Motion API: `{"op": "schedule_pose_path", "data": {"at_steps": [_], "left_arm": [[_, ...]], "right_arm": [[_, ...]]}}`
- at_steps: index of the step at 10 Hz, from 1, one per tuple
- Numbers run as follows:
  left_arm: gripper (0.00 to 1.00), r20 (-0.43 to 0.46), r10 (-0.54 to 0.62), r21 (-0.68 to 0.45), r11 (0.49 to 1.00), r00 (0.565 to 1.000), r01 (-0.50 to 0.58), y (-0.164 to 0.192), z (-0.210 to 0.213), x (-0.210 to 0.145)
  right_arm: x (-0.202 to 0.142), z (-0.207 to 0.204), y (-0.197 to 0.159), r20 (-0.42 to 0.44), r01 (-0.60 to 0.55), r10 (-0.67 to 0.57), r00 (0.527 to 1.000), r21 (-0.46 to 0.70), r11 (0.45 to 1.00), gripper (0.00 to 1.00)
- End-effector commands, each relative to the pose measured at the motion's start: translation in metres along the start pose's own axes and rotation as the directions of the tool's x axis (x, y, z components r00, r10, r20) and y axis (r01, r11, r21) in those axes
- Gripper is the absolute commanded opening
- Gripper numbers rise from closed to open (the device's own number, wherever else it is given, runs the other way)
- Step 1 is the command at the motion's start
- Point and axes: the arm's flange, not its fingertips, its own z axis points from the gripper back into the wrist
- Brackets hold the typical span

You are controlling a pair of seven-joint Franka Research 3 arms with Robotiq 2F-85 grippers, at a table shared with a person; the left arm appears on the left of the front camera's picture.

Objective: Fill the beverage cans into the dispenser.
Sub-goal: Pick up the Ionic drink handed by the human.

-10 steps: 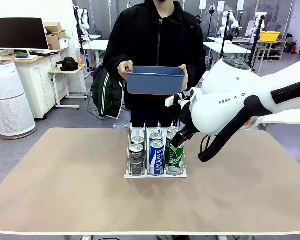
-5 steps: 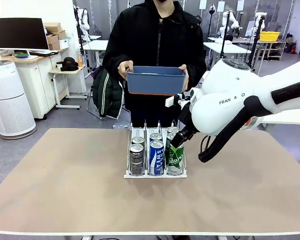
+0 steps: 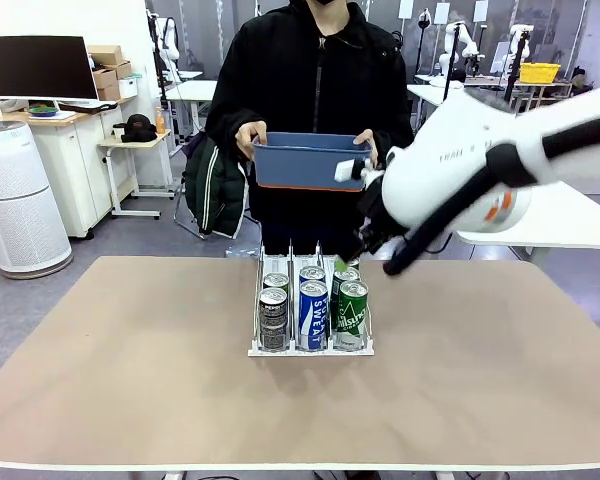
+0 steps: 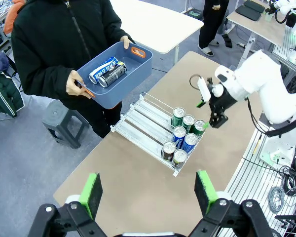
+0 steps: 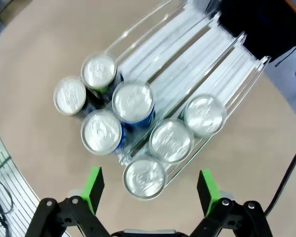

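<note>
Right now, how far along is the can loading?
Done: seven slim metal drink cans stand in the clear-and-white three-lane rack. In hand: nothing; right arm's fingers hover open above the rack, left arm's fingers open too. Left: at least two cans in the blue plastic bin the person holds.

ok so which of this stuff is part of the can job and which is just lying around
Job: cans in the dispenser, dispenser, cans in the bin, blue bin.
Lying about: air purifier, monitor, green jacket.
</note>
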Motion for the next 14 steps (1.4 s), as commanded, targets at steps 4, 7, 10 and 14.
{"op": "schedule_pose_path", "data": {"at_steps": [4, 7, 10, 14], "left_arm": [[1.00, 0.015, 0.016, -0.009, 1.000, 1.000, -0.015, 0.000, 0.001, 0.000], [1.00, 0.015, 0.016, -0.009, 1.000, 1.000, -0.015, 0.000, 0.001, 0.000], [1.00, 0.015, 0.016, -0.009, 1.000, 1.000, -0.015, 0.000, 0.001, 0.000], [1.00, 0.015, 0.016, -0.009, 1.000, 1.000, -0.015, 0.000, 0.001, 0.000]], "right_arm": [[0.081, 0.060, -0.075, 0.130, -0.047, 0.026, 0.991, 0.162, 0.986, 1.00], [0.128, 0.118, -0.113, 0.140, -0.081, 0.064, 0.988, 0.116, 0.990, 1.00], [0.153, 0.176, -0.120, 0.023, -0.107, 0.106, 0.994, 0.071, 0.992, 1.00], [0.142, 0.182, -0.121, 0.051, -0.116, 0.113, 0.992, 0.065, 0.991, 1.00]]}}
